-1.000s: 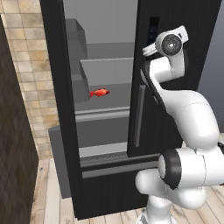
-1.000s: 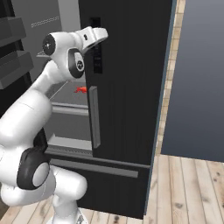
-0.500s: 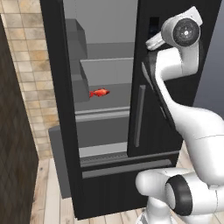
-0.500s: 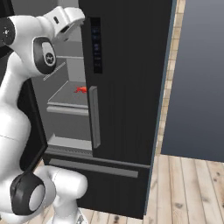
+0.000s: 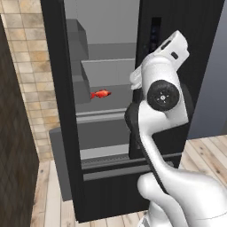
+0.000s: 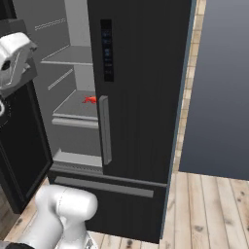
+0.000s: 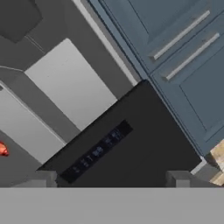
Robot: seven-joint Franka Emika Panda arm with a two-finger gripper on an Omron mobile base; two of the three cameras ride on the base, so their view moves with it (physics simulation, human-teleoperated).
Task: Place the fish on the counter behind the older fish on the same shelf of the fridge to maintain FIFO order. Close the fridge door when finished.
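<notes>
Red-orange, the small fork-tailed fish lies on the wide grey fridge shelf, and your empty two-finger gripper is outside the fridge, jaws spread; placing the other fish behind this one and then closing the black fridge door remain.
</notes>
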